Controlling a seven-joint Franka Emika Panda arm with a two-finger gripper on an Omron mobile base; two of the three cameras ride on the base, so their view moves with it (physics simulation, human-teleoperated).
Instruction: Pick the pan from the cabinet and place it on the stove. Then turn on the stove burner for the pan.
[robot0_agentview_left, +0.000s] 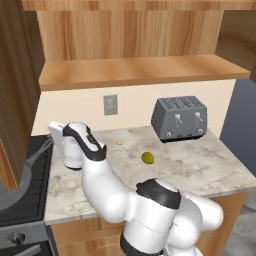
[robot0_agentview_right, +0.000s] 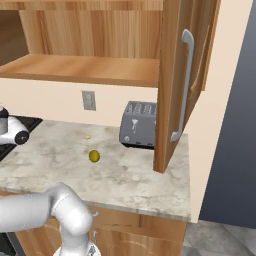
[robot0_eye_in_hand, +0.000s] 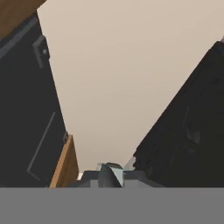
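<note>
So the pan is still held over the stove, its thin handle pointing back toward the wall; the cabinet door hangs open; the gripper holds that handle's far end, jaws pretty much closed; next I'd say carry the pan further left over the stove and set it down.

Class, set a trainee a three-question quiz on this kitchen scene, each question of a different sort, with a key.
1. True or false: the toaster stands on the stove.
2. What lies on the counter between arm and toaster? A) a small green fruit B) a spoon C) a cup
3. Fill in: the pan is held over the ____.

Key: 1 false; 2 A; 3 stove.
</note>
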